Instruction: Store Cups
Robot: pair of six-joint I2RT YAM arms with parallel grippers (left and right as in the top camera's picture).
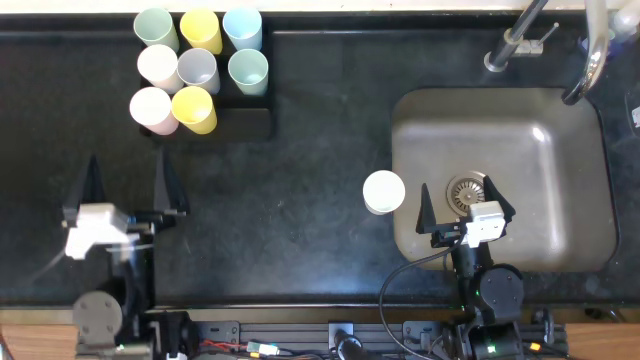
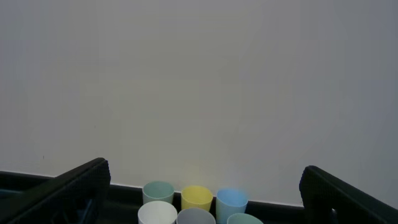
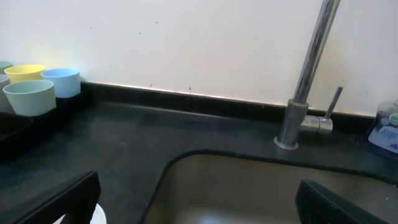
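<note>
I read the step in hand as fetching the lone white cup (image 1: 383, 192), which stands upright on the surface (image 1: 300, 150). It is just to the left of my right tool (image 1: 458, 192), outside the left rim of the sink (image 1: 560, 130).

To do it well, I would slide the right tool left, off the basin, until the cup's wall sits squarely between the fingers. Then I would lower it enough to grip below the rim and close gently, since a light cup like this probably tips or skates if one finger arrives first. Clearing the sink edge on the way across matters too.

The right tool is spread wide, holds nothing and touches nothing. It hangs over the sink's left half, with its left finger close to the cup but apart from it.

My left tool (image 1: 128, 165) is also wide apart and empty. The stored cups (image 1: 198, 68) are straight ahead of it, grouped on the black tray (image 1: 250, 125), with a bare patch of tray at the near right for the newcomer.
</note>
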